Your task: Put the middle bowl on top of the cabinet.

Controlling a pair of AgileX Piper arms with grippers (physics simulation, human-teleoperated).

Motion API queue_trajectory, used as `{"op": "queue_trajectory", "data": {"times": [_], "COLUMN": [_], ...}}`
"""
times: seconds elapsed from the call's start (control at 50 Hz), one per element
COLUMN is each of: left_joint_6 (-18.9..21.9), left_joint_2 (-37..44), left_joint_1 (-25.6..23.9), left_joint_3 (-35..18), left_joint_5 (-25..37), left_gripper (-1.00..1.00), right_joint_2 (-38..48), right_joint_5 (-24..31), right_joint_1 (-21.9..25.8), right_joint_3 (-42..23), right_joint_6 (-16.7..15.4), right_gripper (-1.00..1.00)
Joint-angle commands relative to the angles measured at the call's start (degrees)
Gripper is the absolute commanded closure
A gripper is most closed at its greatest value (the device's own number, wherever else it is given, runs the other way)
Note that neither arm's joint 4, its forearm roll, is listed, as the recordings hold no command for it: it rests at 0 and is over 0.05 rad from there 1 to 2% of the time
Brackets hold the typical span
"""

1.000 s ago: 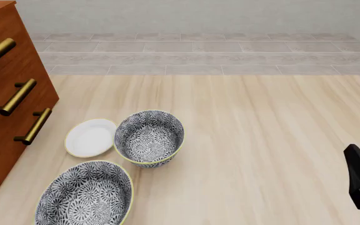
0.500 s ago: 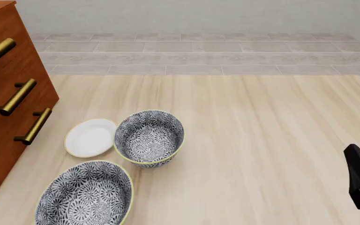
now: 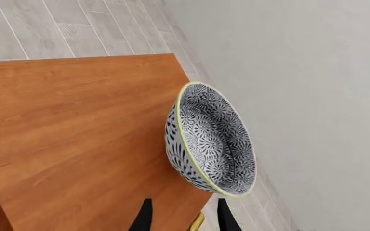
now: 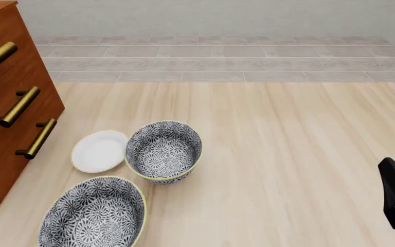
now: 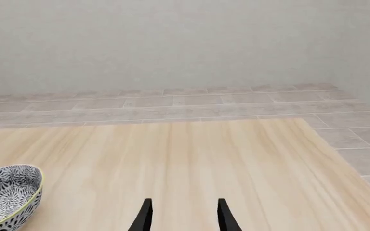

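The middle bowl (image 3: 209,139) sits on the cabinet (image 3: 75,134) top, just ahead of the left gripper (image 3: 183,216) — fingers parted and empty, nothing between them. Two more patterned bowls (image 4: 163,150) and a white plate (image 4: 99,151) remain on the table (image 4: 287,144), well off to the left of the right gripper (image 5: 183,216), likewise spread and holding nothing.
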Motion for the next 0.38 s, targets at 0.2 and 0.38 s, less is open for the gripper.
{"op": "queue_trajectory", "data": {"times": [0.2,0.38], "left_joint_6": [0.0,0.0], "left_joint_2": [-2.6,-2.6], "left_joint_1": [-1.1,-1.1], "left_joint_3": [0.6,0.6], "left_joint_5": [0.4,0.4], "left_gripper": [-1.00,-1.00], "right_joint_2": [0.0,0.0], "right_joint_5": [-0.1,-0.1], "right_joint_1": [-0.2,-0.3], "right_joint_3": [0.0,0.0], "right_joint_6": [0.0,0.0], "right_gripper": [-1.00,-1.00]}}
